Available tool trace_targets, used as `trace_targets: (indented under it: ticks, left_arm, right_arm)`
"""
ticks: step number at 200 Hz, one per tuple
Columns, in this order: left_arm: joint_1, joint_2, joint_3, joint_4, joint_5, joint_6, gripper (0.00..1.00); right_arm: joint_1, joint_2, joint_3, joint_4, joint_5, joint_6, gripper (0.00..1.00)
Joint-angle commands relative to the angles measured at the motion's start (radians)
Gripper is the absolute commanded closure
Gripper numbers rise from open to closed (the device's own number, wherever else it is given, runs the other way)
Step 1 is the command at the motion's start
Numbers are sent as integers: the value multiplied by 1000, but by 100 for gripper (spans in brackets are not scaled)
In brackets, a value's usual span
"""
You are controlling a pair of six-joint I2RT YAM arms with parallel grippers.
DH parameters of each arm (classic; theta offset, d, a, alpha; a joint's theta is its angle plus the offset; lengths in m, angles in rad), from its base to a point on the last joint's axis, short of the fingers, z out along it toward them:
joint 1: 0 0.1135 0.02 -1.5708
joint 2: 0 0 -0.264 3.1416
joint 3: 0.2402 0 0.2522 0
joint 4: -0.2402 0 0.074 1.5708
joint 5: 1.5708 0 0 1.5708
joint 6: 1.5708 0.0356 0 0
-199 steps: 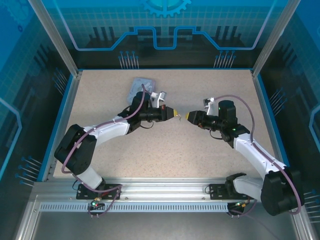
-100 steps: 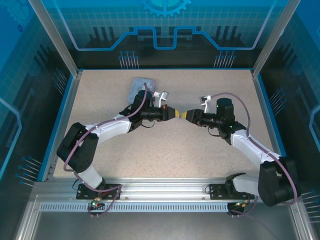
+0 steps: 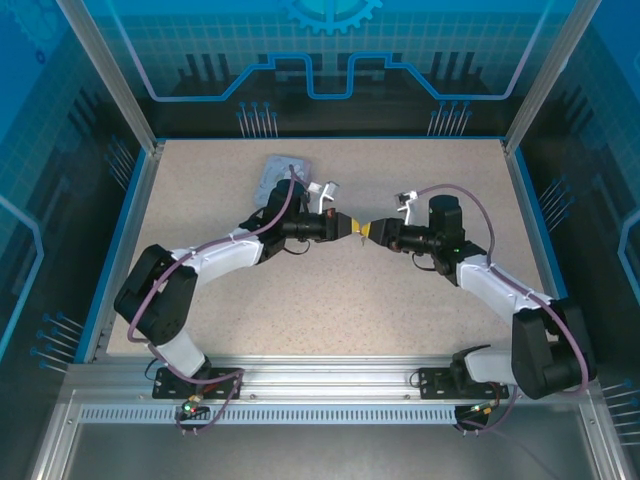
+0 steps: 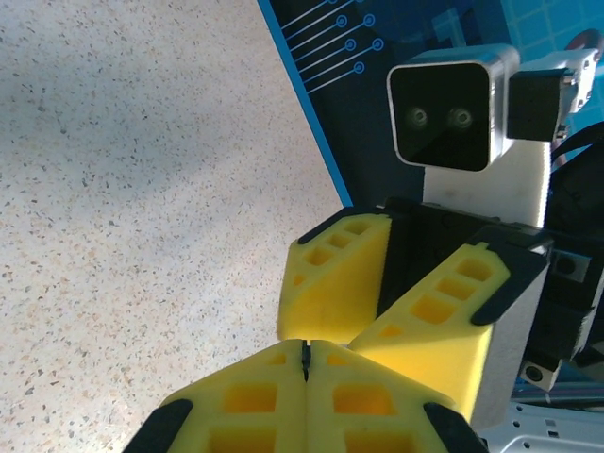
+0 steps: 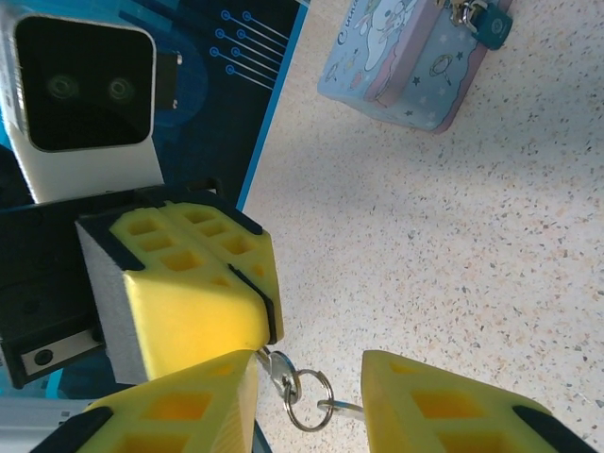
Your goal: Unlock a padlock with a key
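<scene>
Left gripper [image 5: 270, 323] is pinched tight on the key [image 5: 276, 366]. Its thin metal stub and wire ring [image 5: 311, 391] dangle between the 2 spread, ribbed yellow fingers of the right gripper [image 5: 310, 374], which holds nothing. Unlocking looks not yet begun: the small bluish padlock [image 5: 486, 24] hangs on the pastel tin box [image 5: 396, 66], well apart from the key.

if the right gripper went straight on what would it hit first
Likely the key ring hanging from the shut left gripper, which seems to sit between the right gripper's open jaws; then the left gripper itself.
</scene>
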Motion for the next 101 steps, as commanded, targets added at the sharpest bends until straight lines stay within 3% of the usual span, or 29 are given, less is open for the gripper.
trace_targets:
  ticks: [1,50,101]
  left_arm:
    - [-9,13,35,20,23,-14,100]
    - [-11,24,47,21,21,-15,100]
    - [-16,30,55,11,21,-10,100]
  right_arm:
    - [11,13,33,34,-31,3,66]
    - [11,15,15,63,-37,1,75]
    - [1,24,16,84,-53,19,99]
